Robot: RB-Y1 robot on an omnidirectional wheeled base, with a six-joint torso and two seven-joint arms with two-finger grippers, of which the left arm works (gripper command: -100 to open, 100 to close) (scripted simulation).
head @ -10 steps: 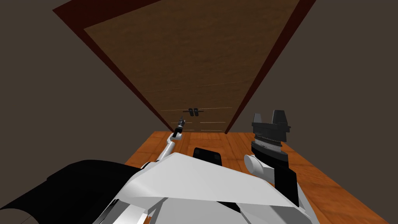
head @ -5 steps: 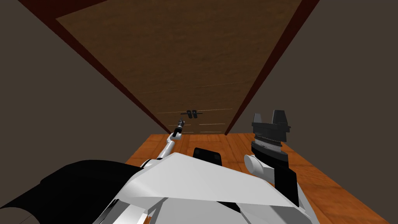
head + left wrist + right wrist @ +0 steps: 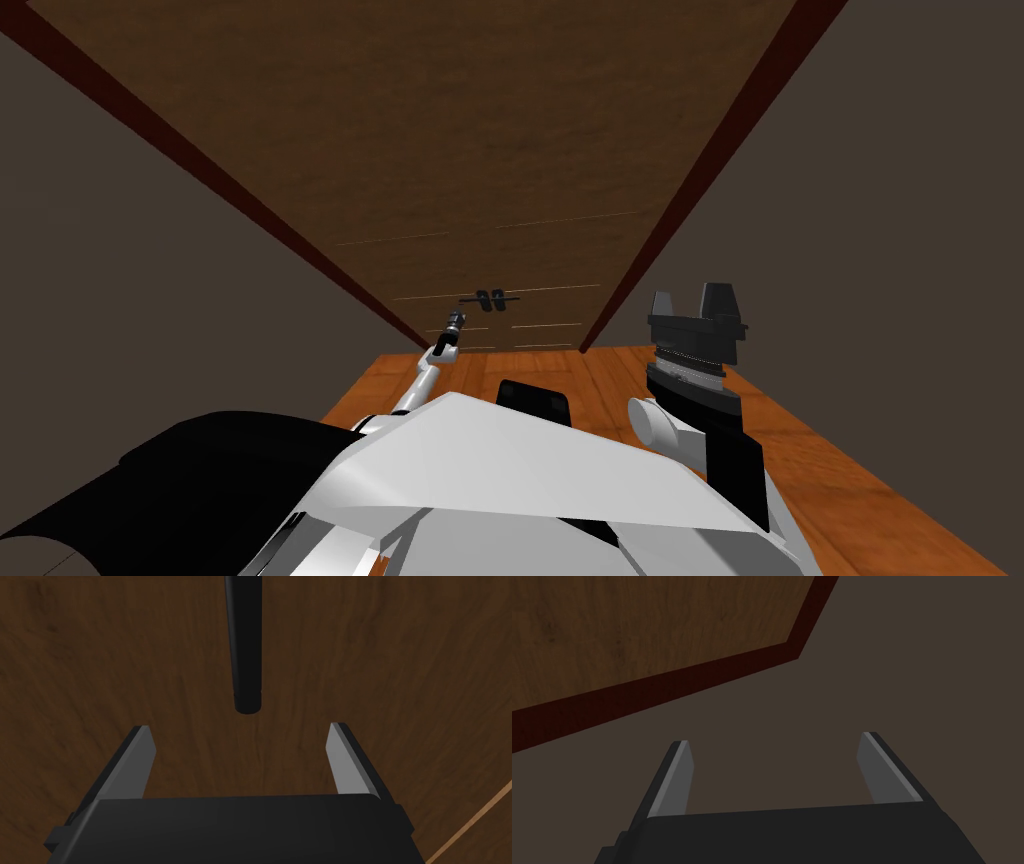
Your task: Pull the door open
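1. The door (image 3: 480,150) is a brown wood-grain panel straight ahead of me. It sits within a dark red frame (image 3: 690,190), with grey-brown wall (image 3: 900,200) on both sides. An orange plank floor (image 3: 600,375) runs up to its foot.
2. The handle (image 3: 490,298) is black. In the head view it shows as a thin bar running sideways across two dark oval mounts. It sits on the lower part of the door, about midway between the frame's two sides.
3. My left arm (image 3: 428,372) reaches forward to the door. Its tip lies just beside the handle, on my left of it and slightly nearer to me.
4. My left jaws are released. In the left wrist view both fingers (image 3: 140,761) stand wide apart, with the door face close behind them.
5. In the left wrist view the handle (image 3: 243,651) is a dark round bar. Its rounded end points toward my left jaws and stops just beyond the fingertips, about midway between them. The bar and the fingers are apart.
6. My right arm (image 3: 700,370) is raised at my right side, well apart from the handle.
7. My right jaws are released. In the right wrist view both fingers (image 3: 674,776) stand wide apart.
8. The right jaws face the wall beside the door. A corner of the frame and part of the door panel lie beyond them.
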